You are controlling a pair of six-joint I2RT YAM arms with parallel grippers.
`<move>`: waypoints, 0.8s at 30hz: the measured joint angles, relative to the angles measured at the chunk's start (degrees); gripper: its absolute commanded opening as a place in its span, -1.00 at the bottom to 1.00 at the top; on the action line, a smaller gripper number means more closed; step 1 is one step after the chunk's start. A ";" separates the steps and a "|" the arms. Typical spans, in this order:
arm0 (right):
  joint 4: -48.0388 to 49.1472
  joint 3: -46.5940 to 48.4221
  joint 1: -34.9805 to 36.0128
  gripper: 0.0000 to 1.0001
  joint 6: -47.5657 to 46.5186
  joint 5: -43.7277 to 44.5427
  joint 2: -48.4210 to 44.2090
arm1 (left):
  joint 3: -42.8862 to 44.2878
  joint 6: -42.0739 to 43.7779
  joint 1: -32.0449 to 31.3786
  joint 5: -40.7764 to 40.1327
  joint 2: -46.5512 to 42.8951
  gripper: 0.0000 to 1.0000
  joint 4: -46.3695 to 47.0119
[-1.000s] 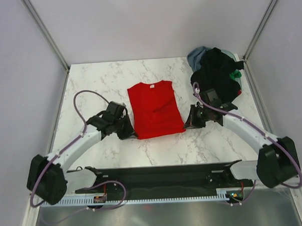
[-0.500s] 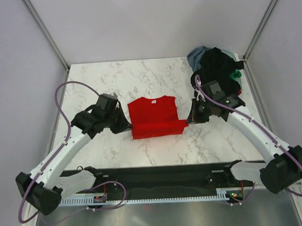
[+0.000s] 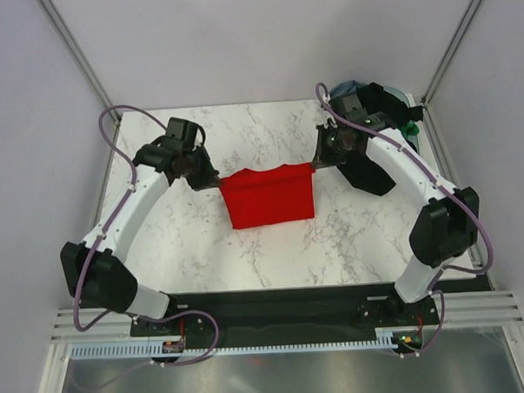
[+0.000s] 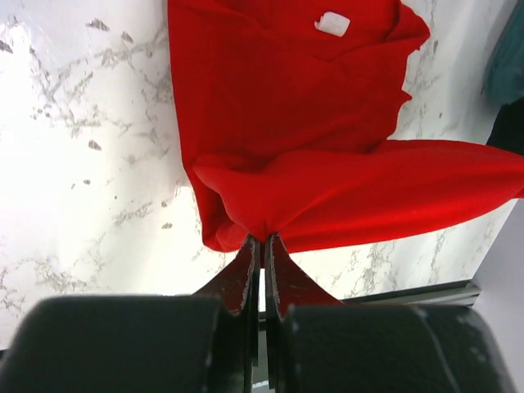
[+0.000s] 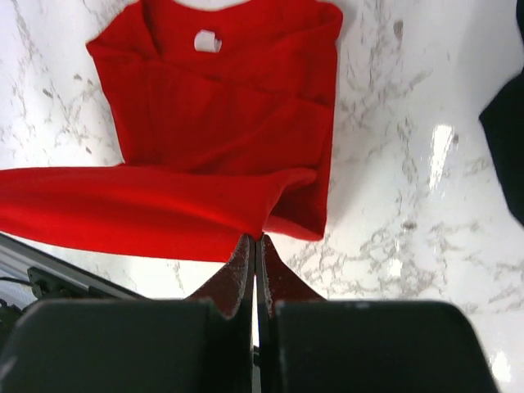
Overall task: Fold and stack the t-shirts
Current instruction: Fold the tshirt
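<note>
The red t-shirt (image 3: pixel 269 196) lies in the middle of the marble table, its near hem lifted and carried back over the body. My left gripper (image 3: pixel 216 181) is shut on the hem's left corner; in the left wrist view (image 4: pixel 262 239) the cloth bunches between the tips. My right gripper (image 3: pixel 316 164) is shut on the right corner, seen in the right wrist view (image 5: pixel 256 237). The white neck label (image 5: pixel 207 39) shows on the lower layer, and in the left wrist view (image 4: pixel 332 24). Both grippers hold the hem above the table.
A heap of other t-shirts sits at the back right corner: black (image 3: pixel 377 139), grey-blue (image 3: pixel 344 90) and a bit of green (image 3: pixel 408 130). Grey walls and metal posts enclose the table. The black rail of the arm bases (image 3: pixel 267 309) runs along the near edge.
Both grippers have lifted the red shirt's near hem and carried it toward the back, doubling the shirt over itself. Both arms have stretched farther out.
</note>
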 measured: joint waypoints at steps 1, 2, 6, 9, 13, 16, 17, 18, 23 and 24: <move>0.15 1.46 -0.17 -1.00 -0.20 -0.02 1.29 | 1.11 0.55 0.83 0.55 1.62 -0.96 0.17; 0.00 3.39 -0.42 -1.00 -0.39 -0.04 3.17 | 2.14 1.01 1.62 0.96 3.23 -0.96 0.33; -0.04 9.09 -0.96 -1.00 -0.81 -0.24 10.03 | 5.92 2.95 4.04 2.23 10.80 -0.96 0.74; -0.24 12.52 -1.27 -1.00 -1.03 -0.44 15.06 | 8.66 4.17 5.33 2.82 16.20 -0.96 1.03; -0.76 17.57 -1.62 -1.00 -1.18 -0.63 21.84 | 13.03 5.62 6.97 3.67 23.78 -0.96 1.07; -0.96 22.16 -1.92 -1.00 -1.16 -1.05 27.19 | 15.63 6.23 7.98 4.17 28.11 -0.88 1.09; -1.11 24.04 -2.05 -0.77 -1.11 -1.31 29.29 | 16.28 6.45 8.33 4.37 29.42 -0.68 1.14; -1.11 25.38 -2.14 -0.40 -0.90 -1.55 30.73 | 17.18 6.73 8.70 4.72 30.97 -0.39 0.92; -2.16 33.42 -3.37 0.38 -0.24 -0.59 38.88 | 25.75 9.20 11.28 5.97 39.80 0.26 -2.36; -2.45 34.62 -3.67 0.38 -0.22 -0.46 39.76 | 28.20 9.38 11.65 5.73 41.72 0.28 -3.23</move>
